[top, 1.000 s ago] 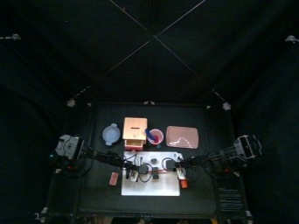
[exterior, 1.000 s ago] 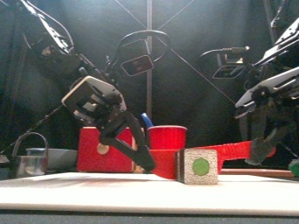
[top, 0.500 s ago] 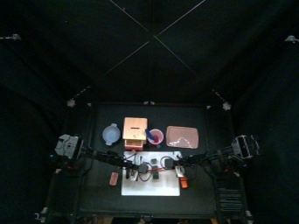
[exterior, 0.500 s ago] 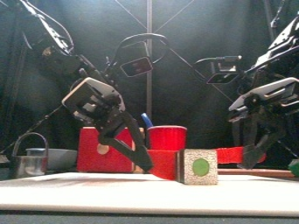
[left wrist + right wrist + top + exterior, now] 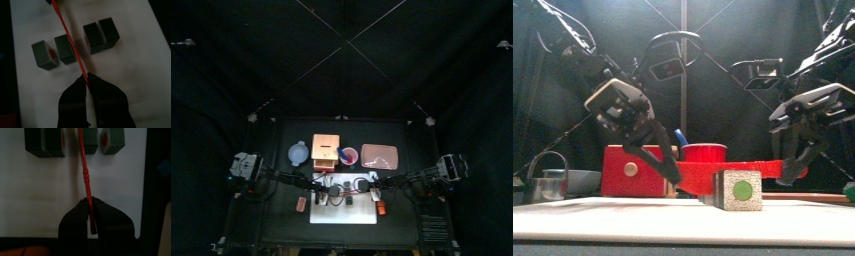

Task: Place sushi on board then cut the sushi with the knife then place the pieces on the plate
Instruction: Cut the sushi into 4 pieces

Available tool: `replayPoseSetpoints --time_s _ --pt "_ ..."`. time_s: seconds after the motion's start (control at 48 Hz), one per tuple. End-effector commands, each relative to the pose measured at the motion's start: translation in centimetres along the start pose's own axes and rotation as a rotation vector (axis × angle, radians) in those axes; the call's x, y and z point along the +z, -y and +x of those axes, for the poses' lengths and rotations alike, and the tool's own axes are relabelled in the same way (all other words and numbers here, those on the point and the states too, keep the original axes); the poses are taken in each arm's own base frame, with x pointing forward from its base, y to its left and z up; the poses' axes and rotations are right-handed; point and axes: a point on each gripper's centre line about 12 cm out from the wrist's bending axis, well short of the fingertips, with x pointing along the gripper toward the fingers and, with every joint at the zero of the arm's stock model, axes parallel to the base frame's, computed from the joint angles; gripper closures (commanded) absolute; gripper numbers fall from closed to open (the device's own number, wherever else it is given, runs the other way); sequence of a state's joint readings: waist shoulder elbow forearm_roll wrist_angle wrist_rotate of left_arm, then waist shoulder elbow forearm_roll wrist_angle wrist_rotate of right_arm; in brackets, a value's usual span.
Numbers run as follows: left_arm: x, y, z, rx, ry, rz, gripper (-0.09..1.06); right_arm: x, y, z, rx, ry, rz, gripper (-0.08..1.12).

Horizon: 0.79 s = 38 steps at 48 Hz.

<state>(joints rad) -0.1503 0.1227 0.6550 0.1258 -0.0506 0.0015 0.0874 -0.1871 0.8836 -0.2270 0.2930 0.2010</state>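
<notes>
Both hands are clamped on the same red knife (image 5: pixel 70 42): the left hand (image 5: pixel 87 79) grips one end and the right hand (image 5: pixel 89 203) the other. The sushi (image 5: pixel 67 48) lies on the white cutting board (image 5: pixel 137 75) as four dark green blocks in a row. The blade runs between the middle two. The pink plate (image 5: pixel 378 155) sits behind the board on the black surface (image 5: pixel 414 150).

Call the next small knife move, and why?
Probably shift the red knife sideways over the seam of the sushi pair that looks joined, then press down. It lies over a gap open mid-roll, with left gripper and right gripper each clamped on an end.
</notes>
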Motion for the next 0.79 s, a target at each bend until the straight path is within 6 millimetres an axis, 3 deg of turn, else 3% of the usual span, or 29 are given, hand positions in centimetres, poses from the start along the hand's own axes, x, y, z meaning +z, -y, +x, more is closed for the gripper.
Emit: replayPoseSetpoints --time_s 0.021,0.208,0.375,0.792 --pt "2.3 1.1 -1.4 -0.017 0.075 0.031 0.62 1.7 -0.4 -2.2 0.004 0.055 -0.001 0.64" --pt "2.9 2.7 -1.4 -0.048 0.088 0.056 0.62 2.2 -2.5 -3.9 0.059 0.078 -0.003 0.64" --pt "3.1 3.5 -0.6 -0.063 0.085 0.060 0.62 2.1 -3.7 -4.1 0.101 0.078 0.015 0.64" --pt "2.4 3.5 0.9 -0.064 0.051 0.064 0.62 1.2 -3.7 -2.7 0.093 0.027 0.013 0.64"
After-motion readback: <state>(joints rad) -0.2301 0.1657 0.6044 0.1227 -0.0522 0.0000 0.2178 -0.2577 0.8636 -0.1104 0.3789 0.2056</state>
